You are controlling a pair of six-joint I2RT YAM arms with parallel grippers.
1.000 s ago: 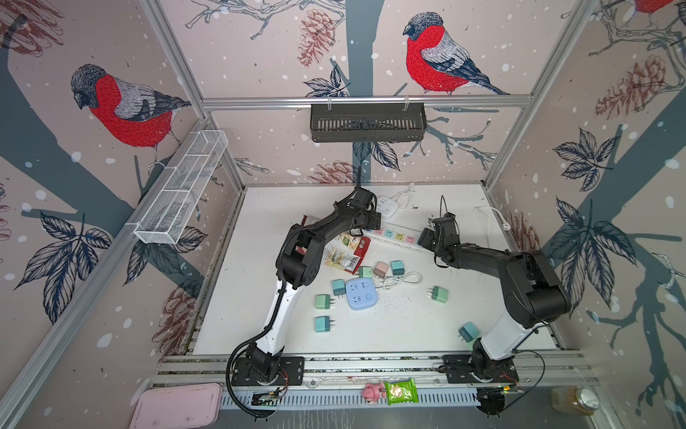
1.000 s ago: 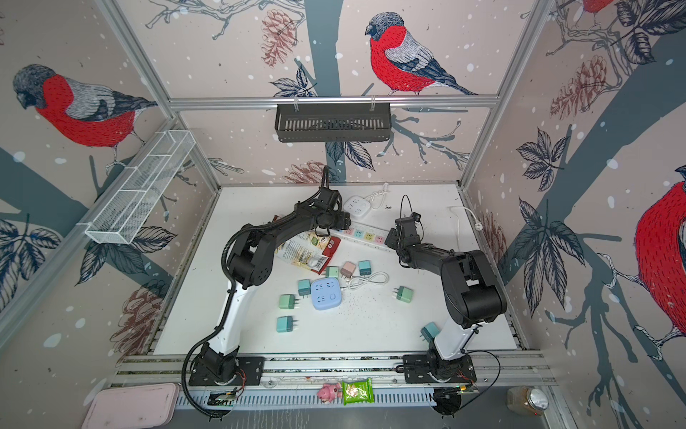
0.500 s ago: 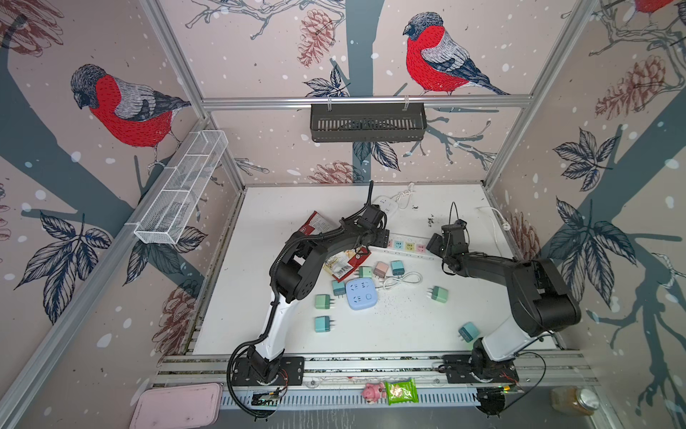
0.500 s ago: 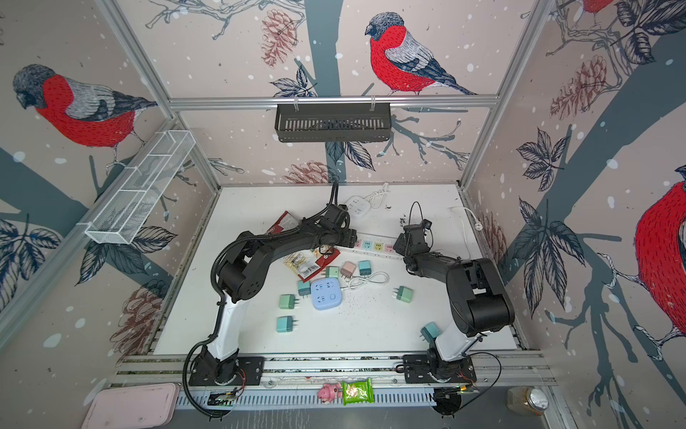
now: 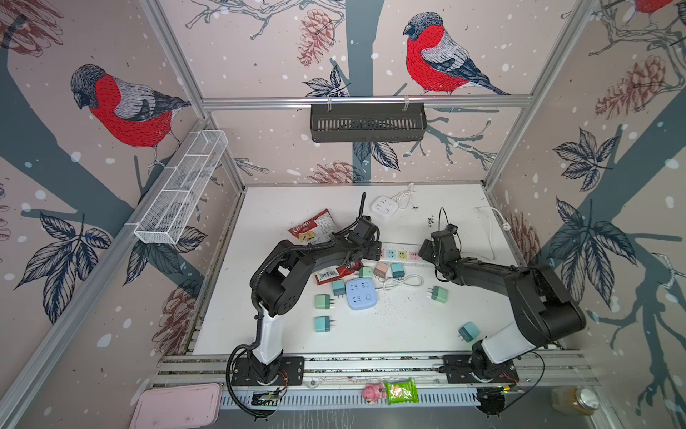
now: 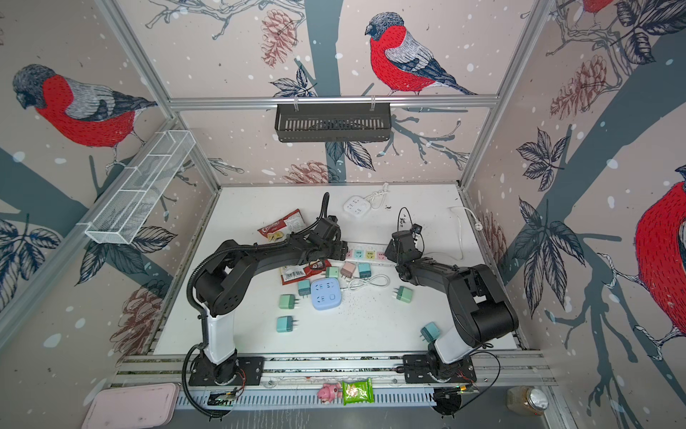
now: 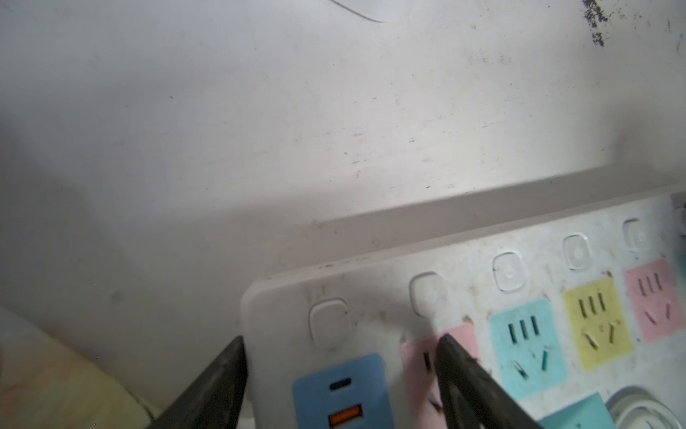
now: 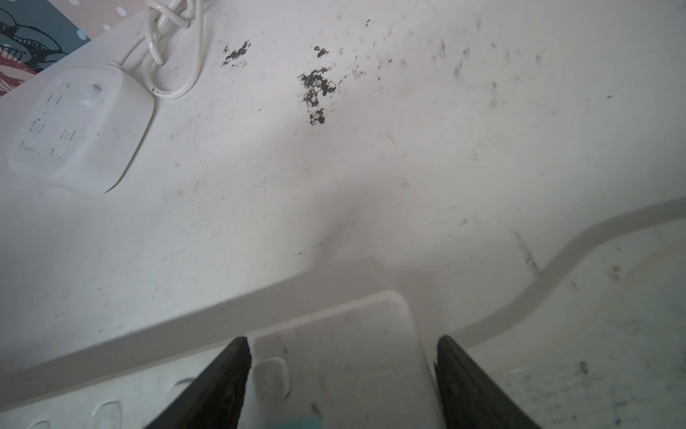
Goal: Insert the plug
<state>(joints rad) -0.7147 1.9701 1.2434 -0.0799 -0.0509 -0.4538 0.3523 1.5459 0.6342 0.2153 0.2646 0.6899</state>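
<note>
Middle of the table, toward its far edge: the power strip is lying flat, running left to right, with its cord trailing off toward the right edge.
Left gripper: its jaws are standing spread over the strip's left end. One finger is touching the end face and the other is resting over the first pink socket. It is pinching nothing.
Right gripper: its jaws are standing spread astride the strip's cord end. One finger is sitting by a switch button and the other is hanging just off the end, beside the cord. It is carrying no plug.
Plugs: the pink plug is lying loose just beside the strip's near side, between the green plug and the teal plug. Others are lying scattered toward the near edge. The sockets in view are showing empty.
Step in hand: as I judge it, both arms are steadying or squaring the strip, and insertion is not yet beginning.
Next move: both arms should be drawing back from the strip, one of them going to a nearby plug. That arm should be pinching the plug's body with the prongs left free, turning them downward and lining them up with a socket's slots.
Watch: the left finger is covering the first socket, so a socker farther along looks the safer target.
</note>
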